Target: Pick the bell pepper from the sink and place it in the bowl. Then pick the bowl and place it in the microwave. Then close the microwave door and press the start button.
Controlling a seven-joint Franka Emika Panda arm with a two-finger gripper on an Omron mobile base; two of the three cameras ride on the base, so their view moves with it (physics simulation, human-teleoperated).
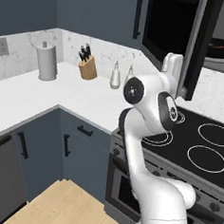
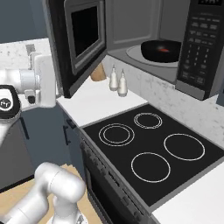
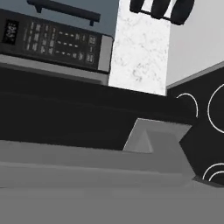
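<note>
The microwave [image 2: 199,48] hangs above the stove with its microwave door [image 2: 74,39] swung wide open to the left. Inside the grey cavity sits the black bowl [image 2: 153,53], and the small red bell pepper [image 2: 164,49] lies in it. My gripper [image 2: 50,81] is at the outer face of the door, near its lower edge, with nothing held. Its fingers are hidden by the door. In the left base view the gripper [image 1: 173,66] sits in front of the door [image 1: 200,44], which is seen at a slant. The hand view looks along the door's grey frame [image 3: 153,140]. The sink is out of view.
The black cooktop [image 2: 148,144] with ring burners lies below the microwave. Two white shakers [image 2: 118,81] stand on the counter by the wall. A knife block [image 1: 88,67] and a paper-towel roll [image 1: 46,61] stand farther left on the white counter [image 1: 29,98].
</note>
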